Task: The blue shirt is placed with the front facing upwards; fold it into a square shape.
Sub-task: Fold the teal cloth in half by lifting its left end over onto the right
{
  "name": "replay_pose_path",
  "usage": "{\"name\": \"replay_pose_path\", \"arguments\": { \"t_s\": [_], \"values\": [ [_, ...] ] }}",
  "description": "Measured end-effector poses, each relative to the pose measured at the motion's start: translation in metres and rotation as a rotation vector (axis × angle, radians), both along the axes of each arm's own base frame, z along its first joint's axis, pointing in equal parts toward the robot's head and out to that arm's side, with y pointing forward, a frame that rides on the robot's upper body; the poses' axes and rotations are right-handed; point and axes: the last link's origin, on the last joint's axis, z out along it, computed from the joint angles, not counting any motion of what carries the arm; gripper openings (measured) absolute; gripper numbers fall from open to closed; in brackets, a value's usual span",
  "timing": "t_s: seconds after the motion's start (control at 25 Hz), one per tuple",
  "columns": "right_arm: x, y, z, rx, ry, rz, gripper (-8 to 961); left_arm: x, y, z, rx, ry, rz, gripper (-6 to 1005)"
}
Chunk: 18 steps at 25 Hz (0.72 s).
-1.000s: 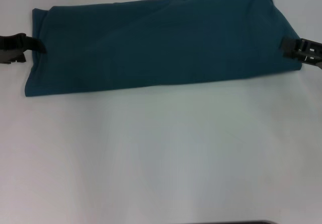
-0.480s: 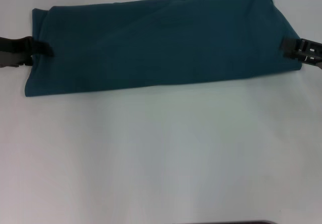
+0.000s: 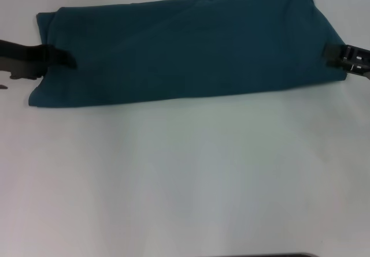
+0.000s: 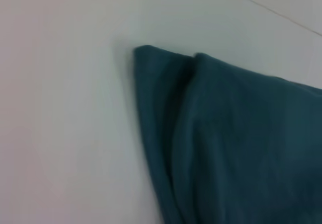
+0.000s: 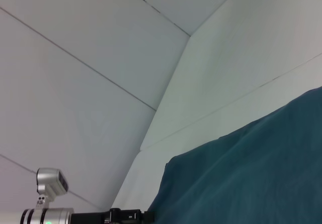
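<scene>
Across the far half of the white table (image 3: 185, 176), the blue shirt (image 3: 185, 49) lay as a long horizontal band, plain teal side up, no lettering visible. The lengthwise folds appeared complete; the step in hand was judged to be the end-to-end fold that would shorten the band into a square.

The left gripper (image 3: 60, 58) was at the shirt's left short edge, its dark fingertips overlapping the cloth just inside that edge. The fingers were partly open on or around the fabric, but whether a layer was actually between them could not be told (the left wrist view showed only the stacked corner of the shirt (image 4: 226, 143), with no fingers in frame).

The right gripper (image 3: 347, 58) was at the right short edge; whether it was touching the cloth could not be told. Its finger opening could not be told either; the right wrist view showed the shirt and, farther off, the other arm at the opposite end.

Next move, in this inspector's judgement: secure all layers at one end, lift clear of the table, and carry that end over to meet the other edge squarely. Risk noted: gripping only the top layer would let the lower folds trail and spoil the square.
</scene>
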Motion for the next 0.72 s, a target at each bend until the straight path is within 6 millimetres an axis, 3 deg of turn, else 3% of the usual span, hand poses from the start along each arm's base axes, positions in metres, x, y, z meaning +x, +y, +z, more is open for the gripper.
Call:
{"name": "replay_pose_path", "arguments": {
  "t_s": [0.4,0.72],
  "values": [
    [0.002,-0.002,0.0,0.0,-0.005,-0.001,899,0.026,0.015,-0.001,-0.11,-0.007,-0.032,588],
    [0.002,-0.001,0.0,0.001,-0.007,-0.003,899,0.026,0.015,-0.002,-0.128,0.039,-0.031,548]
  ]
}}
